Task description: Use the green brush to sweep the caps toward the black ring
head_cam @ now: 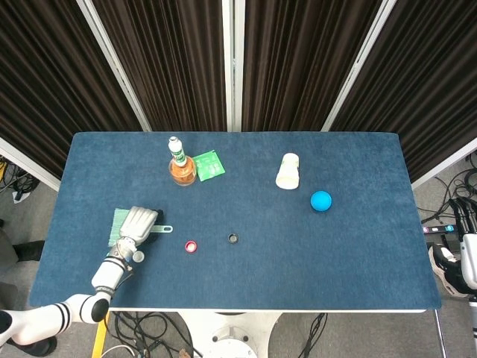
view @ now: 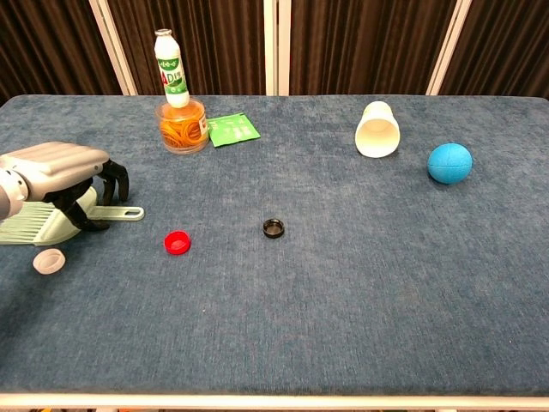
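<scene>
The green brush lies flat at the table's left edge, its handle pointing right. My left hand hovers low over it, fingers arched down around the handle, and the brush is not lifted. A white cap sits just in front of the brush. A red cap lies to the right of the handle. The black ring lies further right, near the table's middle. My right hand hangs beside the table's right edge, only partly visible.
At the back left a bottle stands on a jar of orange bands, next to a green packet. A white cup lies on its side at the back right, with a blue ball beside it.
</scene>
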Controlling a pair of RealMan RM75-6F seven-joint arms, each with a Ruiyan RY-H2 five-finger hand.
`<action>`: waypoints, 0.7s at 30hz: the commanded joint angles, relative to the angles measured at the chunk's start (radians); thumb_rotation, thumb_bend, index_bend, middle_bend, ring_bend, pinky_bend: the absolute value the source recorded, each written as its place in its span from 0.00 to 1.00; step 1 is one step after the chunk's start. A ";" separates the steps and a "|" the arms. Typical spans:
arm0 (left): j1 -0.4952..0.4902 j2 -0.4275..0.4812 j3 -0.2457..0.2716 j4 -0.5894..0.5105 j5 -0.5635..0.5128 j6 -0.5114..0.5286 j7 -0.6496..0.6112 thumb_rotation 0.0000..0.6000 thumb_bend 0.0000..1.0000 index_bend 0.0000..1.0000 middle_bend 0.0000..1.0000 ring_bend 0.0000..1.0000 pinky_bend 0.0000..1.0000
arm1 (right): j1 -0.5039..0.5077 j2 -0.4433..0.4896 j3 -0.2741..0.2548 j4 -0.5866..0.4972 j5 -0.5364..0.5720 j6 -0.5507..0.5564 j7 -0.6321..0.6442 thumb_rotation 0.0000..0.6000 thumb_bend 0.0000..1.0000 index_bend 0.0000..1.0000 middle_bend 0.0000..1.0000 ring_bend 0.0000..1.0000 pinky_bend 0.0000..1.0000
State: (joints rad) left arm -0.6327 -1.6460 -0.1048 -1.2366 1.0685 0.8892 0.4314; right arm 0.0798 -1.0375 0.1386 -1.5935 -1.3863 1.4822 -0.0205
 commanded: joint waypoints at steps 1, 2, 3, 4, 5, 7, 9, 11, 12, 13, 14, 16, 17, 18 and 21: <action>-0.005 -0.005 0.005 0.009 0.002 -0.005 0.007 1.00 0.19 0.40 0.48 0.77 0.91 | 0.000 0.000 0.000 -0.001 0.000 0.000 0.000 1.00 0.17 0.00 0.05 0.00 0.01; -0.007 -0.006 0.007 0.012 0.005 -0.004 0.010 1.00 0.19 0.40 0.48 0.77 0.91 | -0.001 -0.001 -0.001 -0.001 0.000 -0.001 0.000 1.00 0.17 0.00 0.05 0.00 0.01; -0.008 -0.007 0.010 0.016 0.010 -0.003 0.012 1.00 0.20 0.41 0.48 0.77 0.91 | -0.001 -0.001 -0.001 -0.001 0.001 -0.001 0.000 1.00 0.17 0.00 0.05 0.00 0.01; -0.009 -0.008 0.012 0.019 0.013 -0.003 0.013 1.00 0.20 0.42 0.48 0.77 0.91 | -0.002 -0.001 -0.001 -0.001 0.001 -0.001 0.001 1.00 0.17 0.00 0.05 0.00 0.01; -0.010 -0.007 0.015 0.021 0.017 -0.005 0.014 1.00 0.21 0.42 0.48 0.77 0.91 | -0.002 -0.001 -0.001 -0.001 0.002 -0.001 0.001 1.00 0.18 0.00 0.05 0.00 0.01; -0.010 -0.009 0.024 0.026 0.026 -0.007 0.015 1.00 0.22 0.44 0.49 0.77 0.91 | -0.004 -0.002 -0.001 -0.002 0.004 0.000 0.002 1.00 0.18 0.00 0.05 0.00 0.01; -0.007 -0.011 0.031 0.029 0.038 0.001 0.009 1.00 0.24 0.45 0.50 0.77 0.91 | -0.005 -0.003 -0.002 -0.001 0.005 0.000 0.002 1.00 0.17 0.00 0.05 0.00 0.01; -0.003 -0.010 0.035 0.029 0.053 0.007 -0.005 1.00 0.27 0.46 0.51 0.77 0.91 | -0.005 -0.002 -0.002 -0.003 0.006 -0.002 0.003 1.00 0.17 0.00 0.05 0.00 0.01; -0.001 -0.008 0.037 0.028 0.061 0.009 -0.015 1.00 0.29 0.47 0.52 0.77 0.91 | -0.005 -0.001 -0.002 -0.004 0.005 -0.001 0.004 1.00 0.17 0.00 0.05 0.00 0.01; 0.001 -0.004 0.041 0.027 0.074 0.010 -0.030 1.00 0.30 0.48 0.52 0.77 0.91 | -0.006 -0.001 -0.002 -0.005 0.004 0.000 0.005 1.00 0.17 0.00 0.05 0.00 0.01; 0.002 0.000 0.043 0.028 0.083 0.011 -0.041 1.00 0.30 0.48 0.53 0.77 0.91 | -0.006 0.000 -0.002 -0.006 0.003 0.001 0.006 1.00 0.17 0.00 0.05 0.00 0.01; 0.005 0.010 0.045 0.027 0.102 0.012 -0.072 1.00 0.32 0.49 0.54 0.77 0.91 | -0.006 0.001 -0.002 -0.007 0.002 0.002 0.007 1.00 0.17 0.00 0.05 0.00 0.01; 0.006 0.017 0.043 0.025 0.111 0.015 -0.090 1.00 0.32 0.49 0.54 0.77 0.91 | -0.006 0.002 -0.002 -0.008 0.002 0.002 0.007 1.00 0.17 0.00 0.05 0.00 0.01; 0.007 0.028 0.039 0.022 0.126 0.023 -0.115 1.00 0.33 0.50 0.55 0.77 0.91 | -0.007 0.002 -0.001 -0.009 0.002 0.003 0.006 1.00 0.17 0.00 0.05 0.00 0.01; 0.017 0.061 0.024 0.015 0.164 0.061 -0.189 1.00 0.34 0.50 0.57 0.77 0.91 | -0.008 0.003 -0.001 -0.010 0.001 0.005 0.008 1.00 0.17 0.00 0.05 0.00 0.01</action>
State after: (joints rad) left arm -0.6245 -1.6133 -0.0696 -1.2141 1.2007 0.9216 0.2947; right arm 0.0717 -1.0344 0.1372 -1.6037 -1.3846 1.4869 -0.0132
